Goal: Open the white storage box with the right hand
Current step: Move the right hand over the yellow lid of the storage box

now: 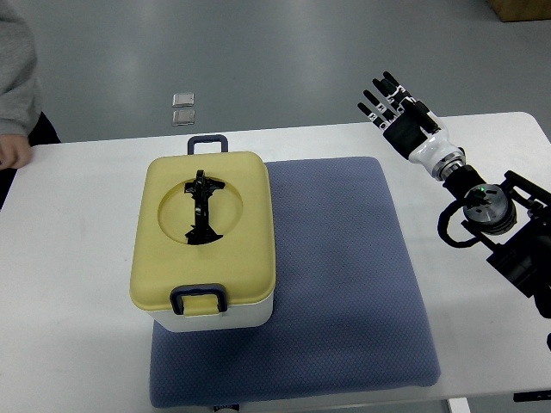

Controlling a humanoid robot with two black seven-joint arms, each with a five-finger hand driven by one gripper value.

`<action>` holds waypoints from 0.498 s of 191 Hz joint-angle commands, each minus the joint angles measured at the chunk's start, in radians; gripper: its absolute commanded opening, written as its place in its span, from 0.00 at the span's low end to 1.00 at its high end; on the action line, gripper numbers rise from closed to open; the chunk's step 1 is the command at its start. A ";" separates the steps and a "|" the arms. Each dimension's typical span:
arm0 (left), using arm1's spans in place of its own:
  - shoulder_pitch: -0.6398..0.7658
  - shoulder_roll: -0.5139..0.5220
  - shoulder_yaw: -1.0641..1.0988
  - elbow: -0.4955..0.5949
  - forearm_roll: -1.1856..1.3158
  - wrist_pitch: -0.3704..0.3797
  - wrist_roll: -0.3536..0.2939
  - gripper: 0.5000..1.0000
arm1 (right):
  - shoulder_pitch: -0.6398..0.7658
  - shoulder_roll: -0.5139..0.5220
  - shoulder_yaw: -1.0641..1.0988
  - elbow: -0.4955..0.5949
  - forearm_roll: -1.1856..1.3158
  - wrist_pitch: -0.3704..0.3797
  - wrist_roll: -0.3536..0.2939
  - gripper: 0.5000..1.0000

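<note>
The white storage box with its pale yellow lid (205, 241) sits on the blue-grey mat, long axis running away from the robot, well left of the right hand (398, 110), whose fingers are spread, empty.

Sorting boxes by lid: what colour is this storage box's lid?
Pale yellow lid, seen in the top view.

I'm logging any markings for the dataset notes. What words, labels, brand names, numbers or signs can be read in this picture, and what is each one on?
None can be read.
Storage box: no print shows on its yellow lid or white base.
Blue mat: plain.
Right hand and its arm: no legible marking; only a small green light on the wrist.
Two small packets on the floor: too small to tell.
</note>
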 commanded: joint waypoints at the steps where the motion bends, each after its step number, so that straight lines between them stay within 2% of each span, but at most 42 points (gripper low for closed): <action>1: 0.000 0.000 0.000 -0.002 0.000 0.000 0.000 1.00 | 0.000 0.001 0.002 0.000 -0.019 -0.002 0.000 0.91; 30: 0.000 0.000 -0.006 0.000 -0.002 0.000 0.000 1.00 | 0.006 -0.002 0.000 0.002 -0.042 0.000 -0.002 0.91; 52: 0.000 0.000 -0.006 0.001 -0.003 0.000 0.000 1.00 | 0.021 -0.017 -0.002 0.002 -0.169 0.008 -0.006 0.91; 69: 0.000 0.000 -0.006 0.001 -0.002 0.000 0.000 1.00 | 0.078 -0.023 -0.012 0.009 -0.390 0.029 -0.010 0.91; 95: 0.000 0.000 -0.008 -0.005 -0.002 0.000 0.000 1.00 | 0.190 -0.076 -0.064 0.034 -0.890 0.074 -0.010 0.91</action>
